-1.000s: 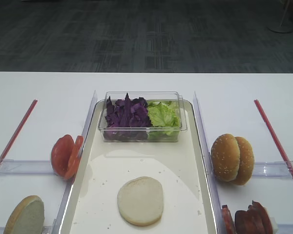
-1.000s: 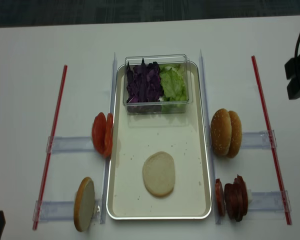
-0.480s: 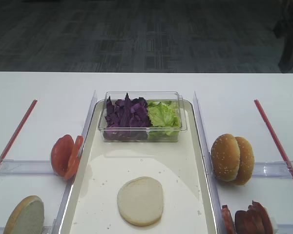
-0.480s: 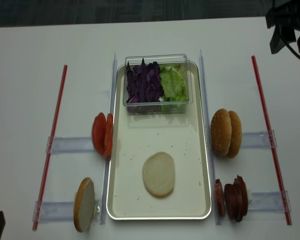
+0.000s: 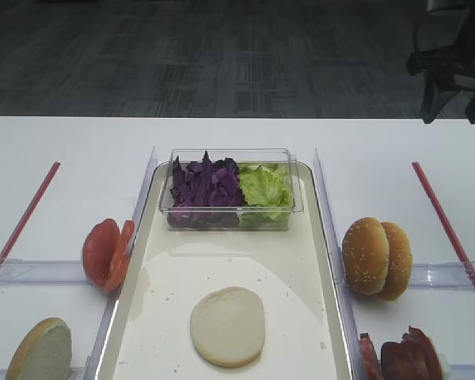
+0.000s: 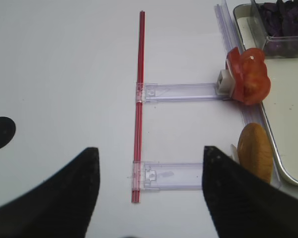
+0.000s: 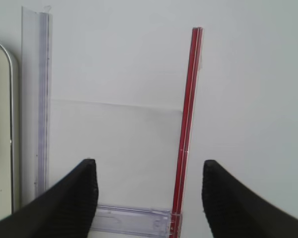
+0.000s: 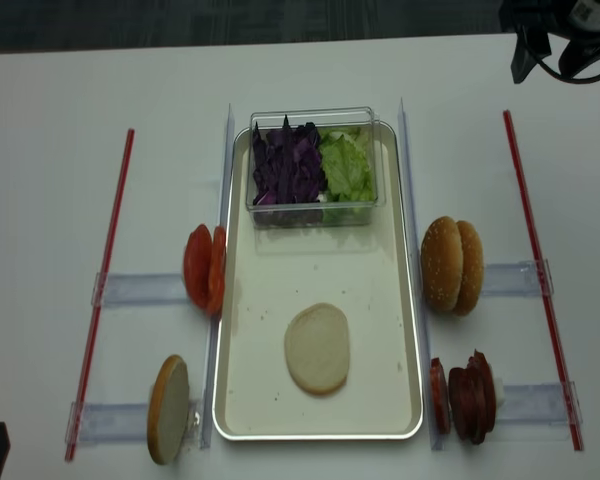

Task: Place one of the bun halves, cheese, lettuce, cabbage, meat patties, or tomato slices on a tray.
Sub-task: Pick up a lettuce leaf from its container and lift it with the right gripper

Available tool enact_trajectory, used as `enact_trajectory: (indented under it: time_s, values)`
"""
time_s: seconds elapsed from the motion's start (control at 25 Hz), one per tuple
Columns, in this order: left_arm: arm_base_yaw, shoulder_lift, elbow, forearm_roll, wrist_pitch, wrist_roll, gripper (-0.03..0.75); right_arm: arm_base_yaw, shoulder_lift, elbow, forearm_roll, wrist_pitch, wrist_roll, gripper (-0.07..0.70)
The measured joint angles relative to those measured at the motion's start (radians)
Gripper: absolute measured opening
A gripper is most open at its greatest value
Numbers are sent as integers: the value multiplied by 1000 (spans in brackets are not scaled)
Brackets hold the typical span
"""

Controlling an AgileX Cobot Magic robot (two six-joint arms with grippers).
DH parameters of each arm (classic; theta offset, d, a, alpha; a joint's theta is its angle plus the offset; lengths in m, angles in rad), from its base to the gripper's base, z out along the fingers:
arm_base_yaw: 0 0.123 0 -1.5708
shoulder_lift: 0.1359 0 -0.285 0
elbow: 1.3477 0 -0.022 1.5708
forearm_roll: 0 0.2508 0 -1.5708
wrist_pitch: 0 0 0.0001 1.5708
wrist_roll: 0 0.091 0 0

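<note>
A pale bun half [image 5: 227,325] [image 8: 317,347] lies flat on the metal tray [image 8: 417,330]. At the tray's far end a clear box holds purple cabbage [image 5: 204,188] and lettuce [image 5: 264,188]. Tomato slices [image 5: 107,252] [image 6: 248,81] and another bun half [image 5: 39,351] [image 6: 255,157] stand on edge left of the tray. Two seeded bun halves [image 5: 376,258] and meat patties [image 5: 404,358] stand on its right. No cheese shows. My right gripper [image 7: 149,171] [image 5: 453,111] hangs open and empty over the far right of the table. My left gripper [image 6: 149,158] is open over the left red strip.
Red strips [image 8: 105,290] [image 8: 537,270] run along both sides of the table. Clear plastic rails [image 6: 181,90] [image 7: 134,220] hold the upright food. Clear dividers [image 5: 326,206] flank the tray. The table's far edge [image 5: 237,118] meets dark floor.
The right gripper has moved away from the table's right edge toward the far right corner and has come into the front view. Food and left gripper have not moved.
</note>
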Motion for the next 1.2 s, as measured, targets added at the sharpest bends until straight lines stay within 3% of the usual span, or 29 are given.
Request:
enact_trajectory:
  time_s: [0.36,0.92,1.2]
  values:
    - [0,0,0,0,0,0,424,19,78,-36,24,-3,-16,481]
    - [0,0,0,7,0,-6,424,302,88,-38,20,-62,21,435]
    - [0,0,0,9,0,-11,424,415,207,-155,28,-14,43,435]
